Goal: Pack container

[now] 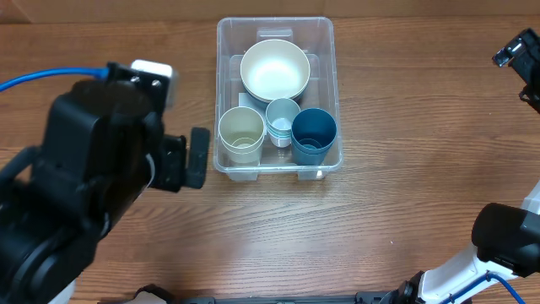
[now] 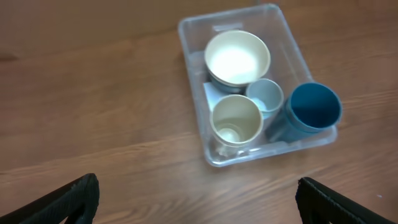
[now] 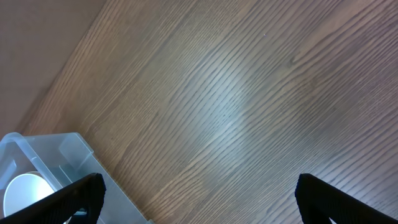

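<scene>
Count: one clear container (image 1: pixel 229 51), upper centre of the overhead view, standing on the wooden surface (image 1: pixel 405 211). Inside it are one cream bowl (image 1: pixel 274 69) at the far end and three cups in a row at the near end: one cream cup (image 1: pixel 241 132), one small pale blue cup (image 1: pixel 283 118) and one dark blue cup (image 1: pixel 313 135).

The left gripper (image 2: pixel 198 190) is spread wide with nothing between its fingers. The container lies near it, to the right of it in the overhead view.

The right gripper (image 3: pixel 199 186) is also spread wide and empty. It sits at the upper right edge, well apart from the container.
</scene>
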Controlling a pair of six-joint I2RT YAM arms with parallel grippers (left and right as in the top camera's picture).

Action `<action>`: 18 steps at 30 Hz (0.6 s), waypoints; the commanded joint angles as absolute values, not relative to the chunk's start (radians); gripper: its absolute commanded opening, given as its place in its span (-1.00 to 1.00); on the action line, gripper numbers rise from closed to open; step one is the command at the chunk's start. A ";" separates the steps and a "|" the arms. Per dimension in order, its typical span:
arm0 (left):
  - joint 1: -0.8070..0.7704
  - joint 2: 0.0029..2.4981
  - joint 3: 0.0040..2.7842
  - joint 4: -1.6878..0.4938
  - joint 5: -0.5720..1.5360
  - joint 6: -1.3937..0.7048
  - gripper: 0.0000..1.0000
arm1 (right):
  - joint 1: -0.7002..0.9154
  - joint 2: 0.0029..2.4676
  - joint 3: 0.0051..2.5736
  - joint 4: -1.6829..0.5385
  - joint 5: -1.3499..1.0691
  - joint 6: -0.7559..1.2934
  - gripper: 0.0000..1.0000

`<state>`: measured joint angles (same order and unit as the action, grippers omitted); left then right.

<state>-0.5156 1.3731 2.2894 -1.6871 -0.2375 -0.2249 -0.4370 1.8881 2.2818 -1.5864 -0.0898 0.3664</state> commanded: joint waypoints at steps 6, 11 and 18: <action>-0.341 0.936 2.095 -1.678 -0.358 -0.198 1.00 | -0.435 1.874 2.303 -1.581 -0.091 0.375 1.00; -0.093 0.570 1.442 -1.117 -0.164 -0.110 1.00 | -0.435 1.874 2.303 -1.581 -0.091 0.375 1.00; 0.069 0.252 0.530 -0.135 0.169 -0.120 1.00 | -0.435 1.874 2.303 -1.581 -0.091 0.375 1.00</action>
<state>0.0517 0.3218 0.7296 -0.2951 0.0216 -0.1268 -0.4370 1.8881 2.2818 -1.5867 -0.0902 0.3668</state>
